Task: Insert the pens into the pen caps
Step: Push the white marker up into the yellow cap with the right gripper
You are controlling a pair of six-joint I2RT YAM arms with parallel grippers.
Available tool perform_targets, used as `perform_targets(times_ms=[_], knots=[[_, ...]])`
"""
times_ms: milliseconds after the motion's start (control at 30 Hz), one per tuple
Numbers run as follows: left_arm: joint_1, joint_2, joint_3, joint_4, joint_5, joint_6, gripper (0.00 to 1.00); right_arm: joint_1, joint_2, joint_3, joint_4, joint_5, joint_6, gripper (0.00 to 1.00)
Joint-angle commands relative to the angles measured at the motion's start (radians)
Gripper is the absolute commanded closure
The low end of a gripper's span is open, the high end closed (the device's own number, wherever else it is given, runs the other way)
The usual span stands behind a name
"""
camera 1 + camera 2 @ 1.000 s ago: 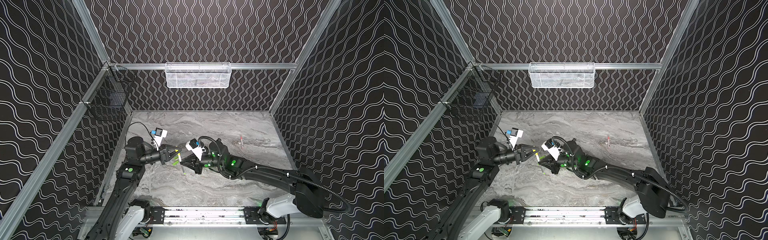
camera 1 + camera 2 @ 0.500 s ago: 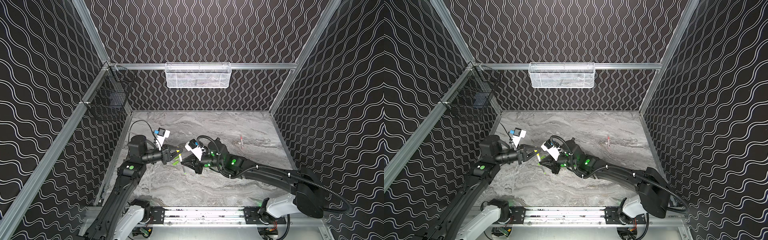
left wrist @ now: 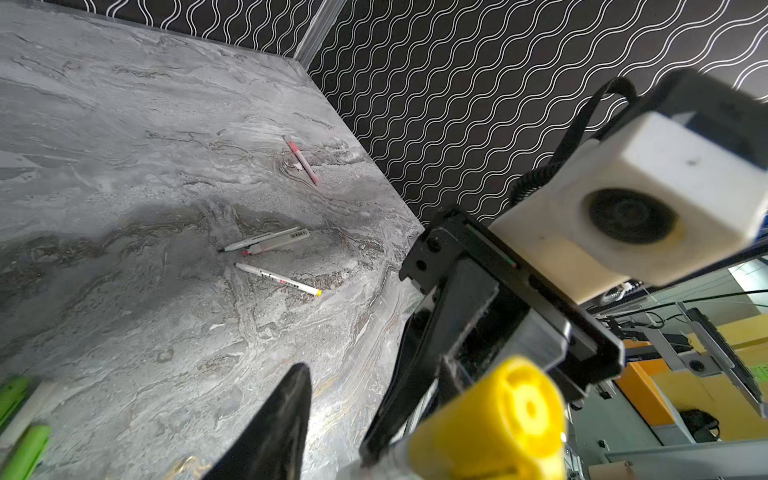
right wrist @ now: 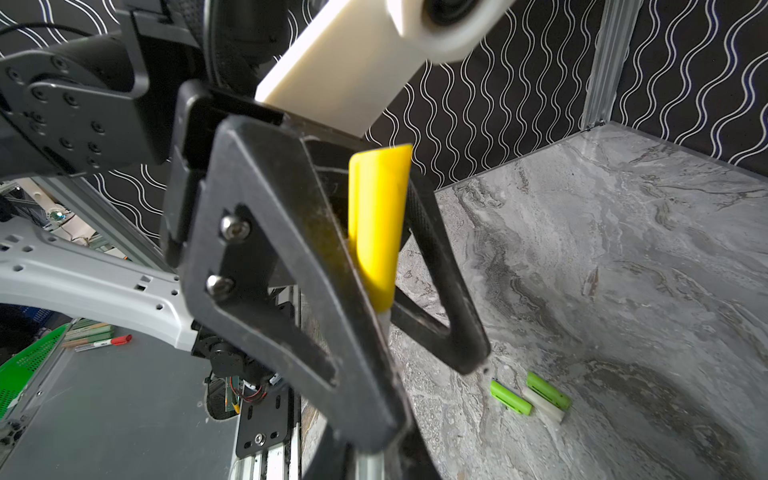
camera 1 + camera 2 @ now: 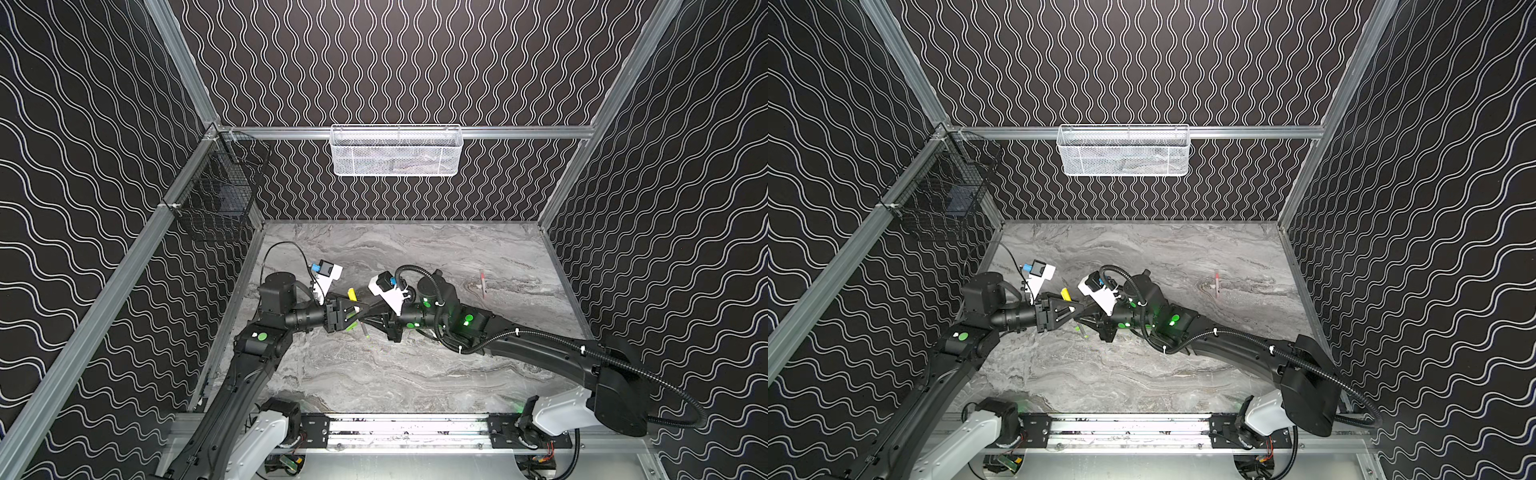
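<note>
Marble bench (image 5: pixel 415 374) fills the booth floor; all spots here are given vs the yellow cap (image 4: pixel 378 224), which is up off the bench, left of centre in both top views. R arm (image 5: pixel 540 353) comes in from the cap's right, L arm (image 5: pixel 249 374) from its left, tips meeting at the cap. White mesh basket (image 5: pixel 395 151) hangs on the back wall, well beyond the cap; black wire basket (image 5: pixel 216 195) on the left wall, well beyond & left of it. L jaws stand released either side of the cap: left wrist view shows a clear gap btwn one finger (image 3: pixel 282 415) & the cap. R jaws are clenched on the white barrel of the held pen (image 4: pixel 385 323) just below the cap; the pen's tip end sits inside the cap. Pink pen (image 5: pixel 482 282) lies flat well right of the cap. Btwn cap & pink pen, on the bench: dark-tipped pen (image 3: pixel 259 240) & red-tipped pen (image 3: pixel 277 244) touching side by side, yellow-ended pen (image 3: pixel 278 280) just beside them. A green cap (image 4: pixel 510 397), a second green cap (image 4: pixel 548 388) & a pale cap (image 4: pixel 545 406) lie bunched on the bench near the yellow cap, on its front side.
</note>
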Motion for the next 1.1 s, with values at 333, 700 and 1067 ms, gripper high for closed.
perform_targets(times_ms=[333, 700, 1067], knots=[[0.005, -0.033, 0.008, -0.05, -0.027, 0.037, 1.0, -0.001, 0.024, 0.02, 0.045, -0.027, 0.006, 0.84], [0.013, -0.049, 0.004, -0.042, -0.037, 0.031, 1.0, 0.001, 0.055, -0.002, 0.044, -0.031, 0.051, 0.61], [0.021, -0.06, 0.003, -0.034, -0.033, 0.026, 1.0, 0.001, 0.139, 0.059, 0.006, -0.041, 0.061, 0.78]])
